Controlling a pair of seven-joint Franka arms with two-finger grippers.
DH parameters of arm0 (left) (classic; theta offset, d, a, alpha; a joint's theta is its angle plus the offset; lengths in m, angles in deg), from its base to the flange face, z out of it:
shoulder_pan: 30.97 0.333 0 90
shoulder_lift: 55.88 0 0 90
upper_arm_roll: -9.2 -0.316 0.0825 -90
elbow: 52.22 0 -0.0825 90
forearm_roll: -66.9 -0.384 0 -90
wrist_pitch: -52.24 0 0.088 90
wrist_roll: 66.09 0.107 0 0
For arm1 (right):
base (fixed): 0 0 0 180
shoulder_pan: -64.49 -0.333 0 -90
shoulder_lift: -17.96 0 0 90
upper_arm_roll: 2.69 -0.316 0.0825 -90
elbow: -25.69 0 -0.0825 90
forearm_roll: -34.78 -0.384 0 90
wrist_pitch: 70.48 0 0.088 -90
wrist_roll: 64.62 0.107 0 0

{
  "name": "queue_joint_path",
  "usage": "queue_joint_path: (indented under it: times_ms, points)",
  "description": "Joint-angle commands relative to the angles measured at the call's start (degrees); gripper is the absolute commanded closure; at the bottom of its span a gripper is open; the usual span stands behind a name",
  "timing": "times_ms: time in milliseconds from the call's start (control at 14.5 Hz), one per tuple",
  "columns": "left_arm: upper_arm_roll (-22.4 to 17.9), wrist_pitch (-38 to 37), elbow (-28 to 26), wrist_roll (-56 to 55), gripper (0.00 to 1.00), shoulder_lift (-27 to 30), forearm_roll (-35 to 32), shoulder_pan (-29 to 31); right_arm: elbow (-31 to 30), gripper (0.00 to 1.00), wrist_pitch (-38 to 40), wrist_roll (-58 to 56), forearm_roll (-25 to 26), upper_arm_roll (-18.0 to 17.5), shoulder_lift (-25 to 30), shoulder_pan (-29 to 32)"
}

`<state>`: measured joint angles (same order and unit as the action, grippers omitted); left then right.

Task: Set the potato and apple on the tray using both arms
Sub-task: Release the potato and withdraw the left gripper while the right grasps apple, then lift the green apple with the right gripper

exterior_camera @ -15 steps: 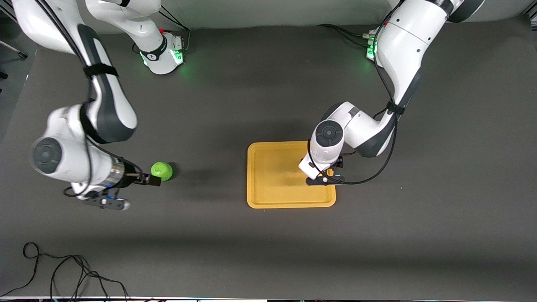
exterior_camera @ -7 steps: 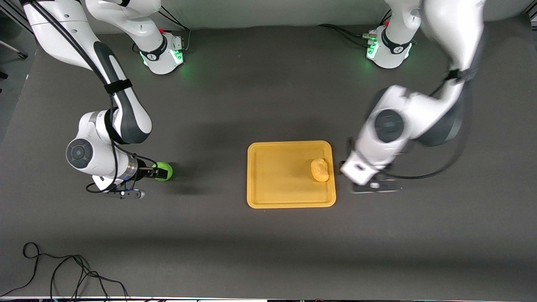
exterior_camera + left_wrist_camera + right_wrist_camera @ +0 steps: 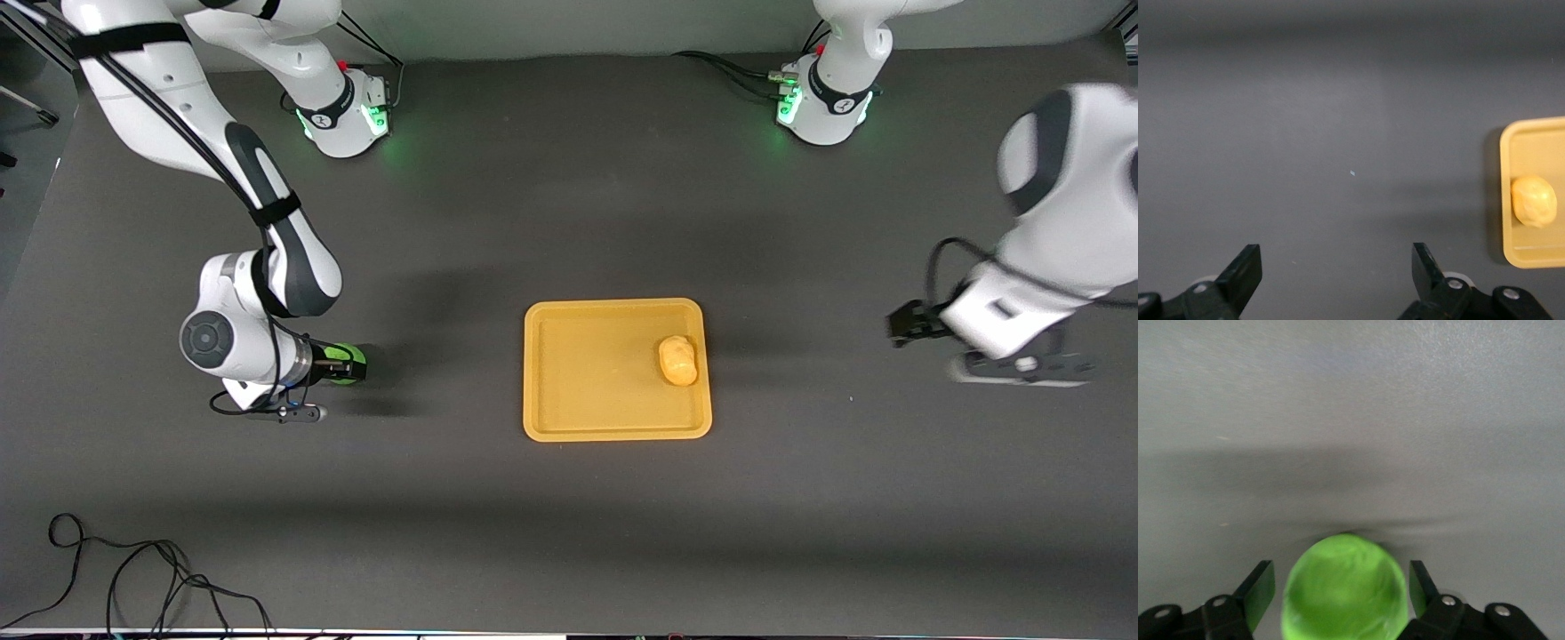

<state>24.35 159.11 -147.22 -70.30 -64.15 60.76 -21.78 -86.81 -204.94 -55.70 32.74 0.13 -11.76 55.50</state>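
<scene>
- No brand, label or writing can be read on the arms, the tray or the table.
- The right arm's black two-finger gripper (image 3: 342, 364) (image 3: 1341, 590) is low at the table, toward the right arm's end — its fingers (image 3: 1260, 588) stand apart on either side of the small round bright green apple (image 3: 340, 357) (image 3: 1345, 587), a narrow gap showing on each side (no clamp seen).
- The apple sits on the dark grey table (image 3: 569, 533), well apart from the tray.
- The left arm's black two-finger gripper (image 3: 911, 324) (image 3: 1337, 273) hangs over bare table toward the left arm's end, its fingers (image 3: 1243, 270) spread wide and holding nothing.
- The flat rectangular orange-yellow plastic tray (image 3: 578, 400) (image 3: 1531, 137) lies between the two grippers — well clear of both.
- The small lumpy yellow-orange potato (image 3: 678, 360) (image 3: 1533, 201) rests in the tray, close to the rim toward the left arm's end.
</scene>
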Motion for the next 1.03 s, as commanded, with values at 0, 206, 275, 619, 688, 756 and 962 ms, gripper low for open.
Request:
queue_joint_path:
  times_ms: [0, 206, 275, 619, 688, 756, 962]
  points:
    - [0.3, -5.1, 7.0, 2.9, 0.0, -1.2, 0.1, 2.6, 0.4, 0.55, -0.5, 0.9, 1.4, 0.5, 0.2, -0.6]
    - [0.4, -6.9, 8.3, 4.4, 0.0, -1.1, 0.8, 5.9, 3.6, 0.69, 6.7, 1.5, 1.2, 0.4, 3.6, -0.6]
    - [0.3, -7.5, 8.3, 4.3, 0.0, -1.0, 0.8, 6.3, 6.7, 0.69, 11.6, 2.2, 1.2, 0.2, 3.8, -0.7]
    - [0.8, -11.8, 7.5, 3.6, 0.0, 1.0, 1.6, 6.4, 24.8, 0.69, 21.1, 15.8, -2.5, -1.9, 0.3, -7.7]
    - [0.7, -12.6, 7.2, 3.9, 0.0, 1.8, 3.2, 6.7, 27.6, 0.69, 21.1, 18.7, -3.1, -1.9, -1.7, -9.5]
    - [0.5, -12.8, 6.2, 4.0, 0.0, 3.0, 4.0, 6.8, 29.4, 0.68, 21.1, 19.2, -3.0, -1.9, -3.4, -10.7]
    - [0.5, -12.1, 1.7, 4.3, 0.0, 7.1, 4.2, 6.7, 25.9, 0.47, 21.2, 14.4, -2.4, -1.2, -4.1, -9.4]
